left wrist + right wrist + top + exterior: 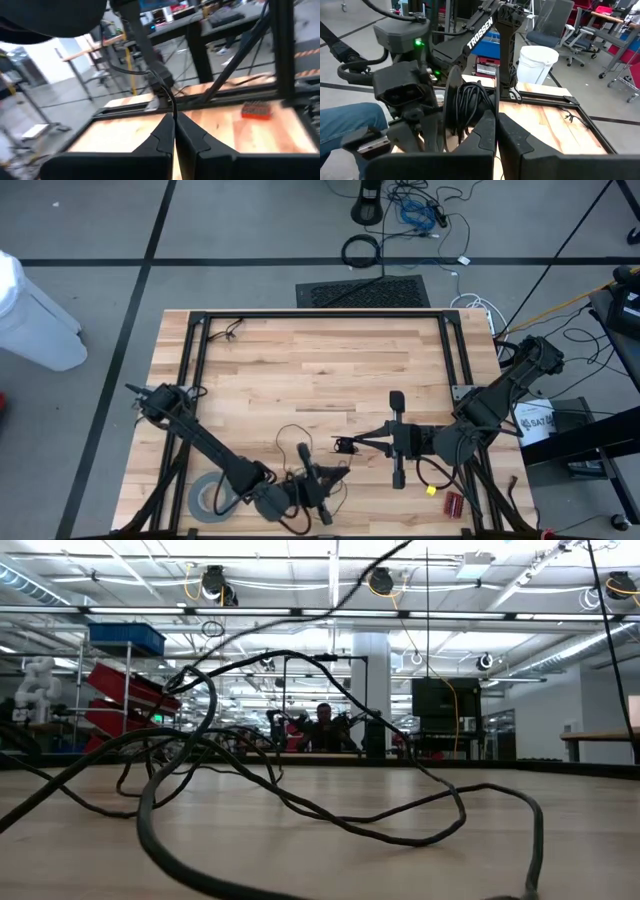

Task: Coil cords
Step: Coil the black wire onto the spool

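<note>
The cord is one thin dark wire. Its loose loops (300, 805) lie on the table near the front edge (292, 442). Part of it is wound into a small black coil with a round disc (469, 102), which sits at the tips of my right gripper (496, 119) and appears in the high view as a small dark lump (345, 446). My right gripper (352, 445) is shut and points toward the table's left. My left gripper (174, 120) is shut on a strand of the wire just in front of it (338, 472). My left gripper pinches a single strand of the wire (172, 111) between its two fingertips. The fingers lie about level, and the strand rises away from them toward the far side. My right gripper is shut on the wound coil and disc (476, 114), coming level from the table's right. Its own fingers hide the place of contact. The coil is held clear of the table.
A wide grey tape roll (210, 498) lies at the front left under my left arm. A small red object (452, 502) and a yellow piece (432, 490) lie at the front right. A black frame (320, 315) runs along the table's far edge and sides.
</note>
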You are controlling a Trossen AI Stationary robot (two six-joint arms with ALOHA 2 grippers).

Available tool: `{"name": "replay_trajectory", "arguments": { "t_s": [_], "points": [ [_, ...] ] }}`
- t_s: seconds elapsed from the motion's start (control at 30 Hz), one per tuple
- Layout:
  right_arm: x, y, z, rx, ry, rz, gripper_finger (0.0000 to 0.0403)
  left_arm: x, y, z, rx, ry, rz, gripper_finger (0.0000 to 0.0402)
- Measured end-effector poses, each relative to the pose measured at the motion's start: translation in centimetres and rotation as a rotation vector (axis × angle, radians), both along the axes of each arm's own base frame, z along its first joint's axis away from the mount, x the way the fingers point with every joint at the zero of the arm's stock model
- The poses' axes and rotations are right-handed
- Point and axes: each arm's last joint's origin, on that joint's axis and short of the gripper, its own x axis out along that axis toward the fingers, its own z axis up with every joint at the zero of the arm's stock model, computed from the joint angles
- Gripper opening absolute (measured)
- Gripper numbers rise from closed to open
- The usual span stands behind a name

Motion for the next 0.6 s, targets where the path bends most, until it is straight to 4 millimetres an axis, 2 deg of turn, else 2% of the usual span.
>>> {"name": "replay_trajectory", "arguments": {
  "t_s": [0.23,0.33,0.6],
  "points": [
    [-0.3,0.4,0.0,0.002,0.004,0.016,0.0,-1.7,-0.9,-1.2,0.15,0.114,0.222,0.0004],
    [-0.3,0.4,-0.1,-0.001,0.009,0.02,0.0,-2.7,-1.6,-1.2,0.191,0.133,0.259,0.0002],
    [-0.5,0.4,-0.6,-0.012,0.056,0.017,0.0,-6.4,-1.8,2.1,0.105,0.125,0.183,0.0001]
  ]
}}
